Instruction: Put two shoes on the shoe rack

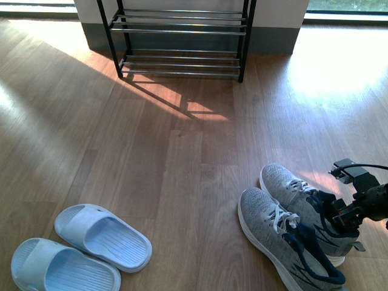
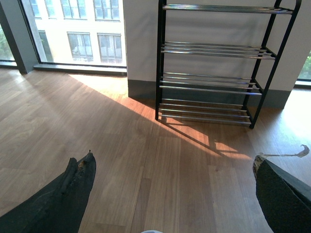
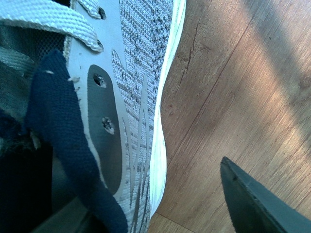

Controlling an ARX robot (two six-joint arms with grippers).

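Floor (image 1: 182, 157): wood boards, with sun patches in front of the rack.
Rack (image 1: 182, 29): upright against the wall. Every tier in view is bare rods.
Sneakers (image 1: 260, 215): grey knit pair, side by side on the floor, well apart from the rack, toes turned roughly toward it.
Slides (image 1: 106, 236): pale blue pair on the floor, also well apart from the rack, on the opposite side from the sneakers.
Right gripper (image 1: 342, 219): at the heel opening of the sneaker nearer the rack. The jaws are parted. One finger (image 3: 252, 199) stands outside the sole with floor showing between them. The other is hidden (probably inside the collar). Nothing is clamped.
Left gripper (image 2: 173, 162): spread wide and empty, held above the floor and facing the rack.
Step in hand: judged to be taking hold of the first sneaker by its heel wall.
Doing it well: bring the outer finger onto the knit side above the sole, not onto the sole edge. Keep the laces out of the pinch. Close firmly, because the soft collar will give. Lift level so the toe does not drag, then carry it to a tier.
Writing: none readable. The sneaker (image 3: 141, 73) shows side stripes and eyelets only, with no legible brand.
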